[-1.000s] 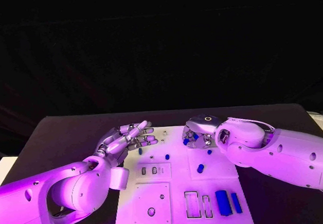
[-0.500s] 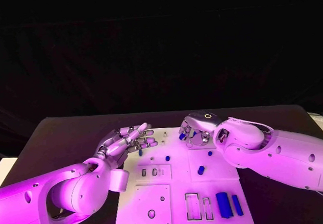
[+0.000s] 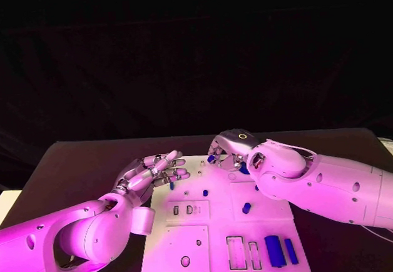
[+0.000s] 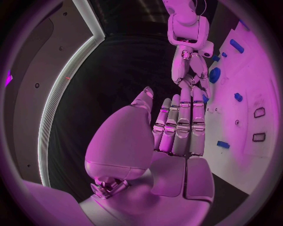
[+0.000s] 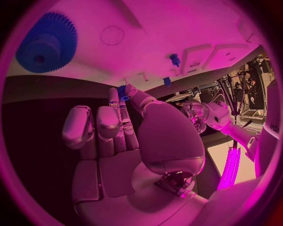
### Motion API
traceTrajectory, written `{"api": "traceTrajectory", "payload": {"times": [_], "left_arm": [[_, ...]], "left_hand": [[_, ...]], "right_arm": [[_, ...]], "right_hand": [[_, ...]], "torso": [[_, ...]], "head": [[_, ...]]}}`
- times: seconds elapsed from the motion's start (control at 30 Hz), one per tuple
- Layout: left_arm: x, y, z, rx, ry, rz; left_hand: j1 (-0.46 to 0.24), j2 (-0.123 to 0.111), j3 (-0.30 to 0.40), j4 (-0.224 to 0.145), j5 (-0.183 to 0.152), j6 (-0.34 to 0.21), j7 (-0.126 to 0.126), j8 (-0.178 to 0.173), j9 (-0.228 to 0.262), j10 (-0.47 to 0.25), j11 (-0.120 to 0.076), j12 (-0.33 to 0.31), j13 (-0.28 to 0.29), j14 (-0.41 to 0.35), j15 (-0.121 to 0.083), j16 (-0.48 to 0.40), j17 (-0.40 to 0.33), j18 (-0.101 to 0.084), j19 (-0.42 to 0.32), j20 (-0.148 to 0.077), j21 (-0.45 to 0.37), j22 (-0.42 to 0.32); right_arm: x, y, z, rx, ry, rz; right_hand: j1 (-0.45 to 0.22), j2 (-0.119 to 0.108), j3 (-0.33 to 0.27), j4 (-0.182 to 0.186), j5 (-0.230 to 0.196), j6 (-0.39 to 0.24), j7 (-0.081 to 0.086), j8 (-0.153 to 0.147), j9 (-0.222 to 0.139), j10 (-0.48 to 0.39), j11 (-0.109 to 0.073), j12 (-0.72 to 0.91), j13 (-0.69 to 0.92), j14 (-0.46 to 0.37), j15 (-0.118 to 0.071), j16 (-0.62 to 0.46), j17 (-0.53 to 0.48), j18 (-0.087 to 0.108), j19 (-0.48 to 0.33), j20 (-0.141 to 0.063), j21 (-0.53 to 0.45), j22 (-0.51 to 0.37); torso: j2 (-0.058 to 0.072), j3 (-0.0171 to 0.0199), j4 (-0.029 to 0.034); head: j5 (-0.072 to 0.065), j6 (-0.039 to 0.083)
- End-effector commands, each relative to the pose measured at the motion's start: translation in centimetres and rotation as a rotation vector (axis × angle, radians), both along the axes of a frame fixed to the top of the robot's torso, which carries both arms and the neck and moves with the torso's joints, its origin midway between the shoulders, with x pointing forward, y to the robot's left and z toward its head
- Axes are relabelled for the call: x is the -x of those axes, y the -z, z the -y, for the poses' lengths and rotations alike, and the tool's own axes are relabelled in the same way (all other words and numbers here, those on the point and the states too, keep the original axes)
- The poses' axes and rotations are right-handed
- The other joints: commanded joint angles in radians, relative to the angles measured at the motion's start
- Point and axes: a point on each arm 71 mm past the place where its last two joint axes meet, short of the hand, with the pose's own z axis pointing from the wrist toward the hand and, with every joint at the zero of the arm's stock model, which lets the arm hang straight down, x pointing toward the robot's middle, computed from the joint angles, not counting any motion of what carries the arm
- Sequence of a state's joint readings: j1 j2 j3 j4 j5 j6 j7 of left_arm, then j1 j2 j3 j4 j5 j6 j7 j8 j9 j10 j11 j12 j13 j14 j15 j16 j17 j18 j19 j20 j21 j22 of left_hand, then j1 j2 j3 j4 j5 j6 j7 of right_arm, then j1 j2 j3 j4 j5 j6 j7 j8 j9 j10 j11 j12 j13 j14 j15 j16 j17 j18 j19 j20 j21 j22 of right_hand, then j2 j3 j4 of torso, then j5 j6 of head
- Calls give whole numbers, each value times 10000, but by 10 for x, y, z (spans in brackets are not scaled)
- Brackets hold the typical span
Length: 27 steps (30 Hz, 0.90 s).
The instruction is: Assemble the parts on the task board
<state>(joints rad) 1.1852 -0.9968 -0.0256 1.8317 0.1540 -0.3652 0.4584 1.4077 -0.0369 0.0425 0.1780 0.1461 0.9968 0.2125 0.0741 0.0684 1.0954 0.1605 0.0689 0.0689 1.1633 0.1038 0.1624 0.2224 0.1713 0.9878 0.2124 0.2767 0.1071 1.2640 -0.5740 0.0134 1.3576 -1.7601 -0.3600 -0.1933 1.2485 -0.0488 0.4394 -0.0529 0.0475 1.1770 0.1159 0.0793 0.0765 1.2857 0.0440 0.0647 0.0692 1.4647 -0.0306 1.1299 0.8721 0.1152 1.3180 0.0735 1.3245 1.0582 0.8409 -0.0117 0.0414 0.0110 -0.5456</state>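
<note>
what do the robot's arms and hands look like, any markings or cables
Both arms are smooth, rounded white shells dotted with small dark round holes. Each ends in a silver, segmented robot hand: the left robot hand and the right robot hand. The right one carries a dark round cap with a small ring mark at the wrist. Thin cables trail beside the right arm at the picture's lower right edge.
</note>
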Motion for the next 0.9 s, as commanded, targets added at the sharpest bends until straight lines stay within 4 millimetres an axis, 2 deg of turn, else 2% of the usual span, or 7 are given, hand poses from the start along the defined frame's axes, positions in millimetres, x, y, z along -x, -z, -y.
{"api": "traceTrajectory", "payload": {"times": [0.03,0.27,0.53,0.9], "left_arm": [[0,-2,3,140,195,69],[-2,-1,3,127,169,72],[-2,-1,2,118,153,69],[-1,-1,3,133,199,59]], "left_hand": [[-22,15,-25,-39,-30,-3,44,-46,-12,-65,0,-35,-8,-46,42,-59,16,110,5,47,-24,-11],[-22,15,-25,-39,-30,-3,44,-46,-12,-65,0,-35,-8,-46,42,-59,16,110,5,47,-24,-11],[-22,15,-25,-39,-30,-3,44,-46,-12,-65,0,-35,-8,-46,42,-59,16,110,5,47,-24,-11],[-14,21,-24,-48,-29,1,38,-46,-10,-63,-3,-32,-6,-49,43,-69,20,110,3,49,-28,-15]], "right_arm": [[-2,-1,-4,-101,32,67],[-1,0,-14,-45,-178,-60],[-2,2,-16,133,-155,-250],[-8,6,-18,363,105,-404]], "right_hand": [[42,-80,50,79,45,115,-94,-37,320,-65,41,-36,-10,228,-19,68,5,-136,-17,-6,33,6],[49,-94,61,91,48,107,-84,-45,321,-76,48,-35,-11,225,-14,74,7,-138,-15,-3,42,20],[36,-130,63,128,52,104,-71,-54,328,-83,60,-30,-10,222,-4,92,18,-140,-18,5,50,29],[4,-190,65,209,50,82,-55,-78,335,-114,77,-30,-11,207,12,93,-9,-138,-34,20,54,27]], "torso": [[64,-21,52],[126,-31,82],[141,-44,56],[164,-51,87]], "head": [[-36,21],[-56,120],[-29,104],[-40,97]]}}
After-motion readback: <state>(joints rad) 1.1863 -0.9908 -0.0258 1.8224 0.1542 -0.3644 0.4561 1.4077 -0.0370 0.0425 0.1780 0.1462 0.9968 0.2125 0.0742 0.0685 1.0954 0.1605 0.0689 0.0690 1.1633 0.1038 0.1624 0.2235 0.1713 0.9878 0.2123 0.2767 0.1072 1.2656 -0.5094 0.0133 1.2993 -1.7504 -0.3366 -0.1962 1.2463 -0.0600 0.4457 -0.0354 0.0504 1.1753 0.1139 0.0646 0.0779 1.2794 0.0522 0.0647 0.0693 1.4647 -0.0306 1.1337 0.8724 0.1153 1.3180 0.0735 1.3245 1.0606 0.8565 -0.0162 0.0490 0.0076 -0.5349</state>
